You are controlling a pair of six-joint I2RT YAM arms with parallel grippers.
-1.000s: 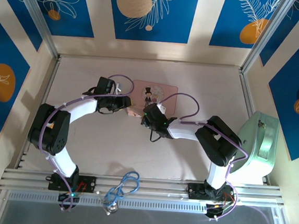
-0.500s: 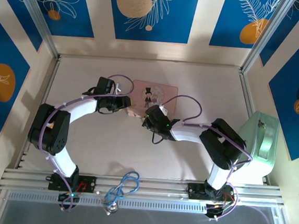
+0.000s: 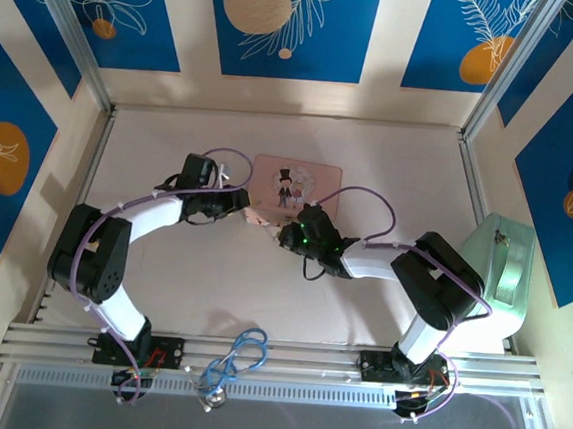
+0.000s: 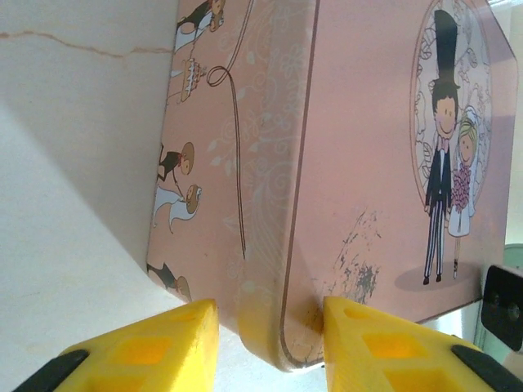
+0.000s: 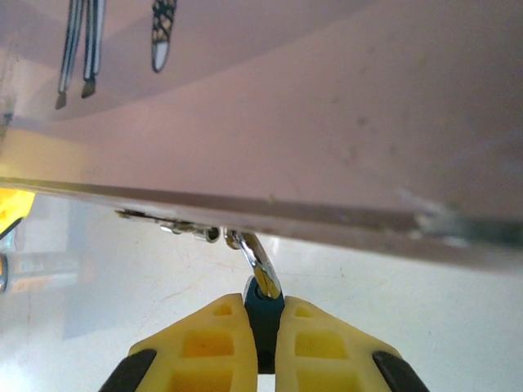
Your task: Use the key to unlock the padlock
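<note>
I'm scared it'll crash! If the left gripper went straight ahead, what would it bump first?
Probably the pink tin: its rounded corner sits right ahead, just inside the open left gripper.

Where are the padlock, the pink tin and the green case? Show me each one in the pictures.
padlock (image 5: 263,320): right wrist view, on its blue body.
tin (image 4: 368,147): left wrist view, on the bare pink lid.
green case (image 3: 492,303): top external view, on its lid.
</note>
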